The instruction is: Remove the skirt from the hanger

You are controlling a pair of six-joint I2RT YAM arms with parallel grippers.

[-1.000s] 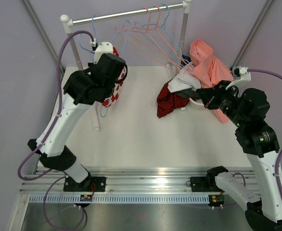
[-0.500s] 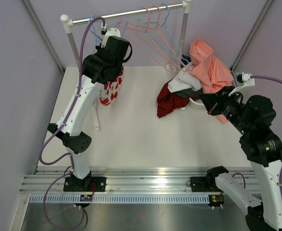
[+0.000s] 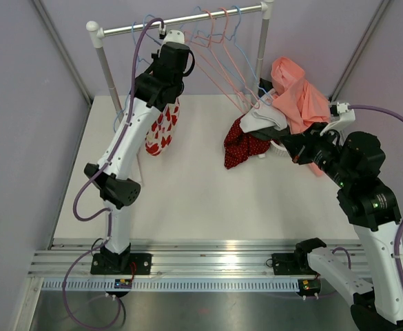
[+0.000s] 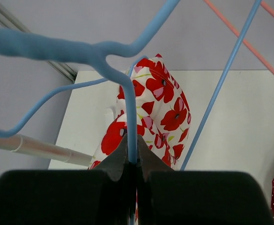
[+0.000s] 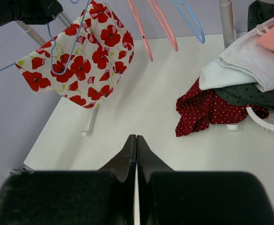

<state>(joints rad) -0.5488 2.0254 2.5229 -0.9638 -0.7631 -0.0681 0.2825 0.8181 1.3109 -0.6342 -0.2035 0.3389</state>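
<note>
Skirt (image 4: 161, 105) hangs on the blue hanger (image 4: 131, 112), just below and ahead of the left gripper (image 4: 132, 159). Left jaws are pinched tight on the hanger wire, close under the rail (image 3: 118, 29). Right gripper (image 5: 136, 146) is closed on nothing, with the skirt well apart, up and to its left. Judgement: only the hanger is held. The skirt is not yet off, and pulling it free remains.

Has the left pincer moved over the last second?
Yes. The left pincer, shut on the blue hanger, has moved sideways toward the clothes rail, carrying the poppy skirt along.
</note>
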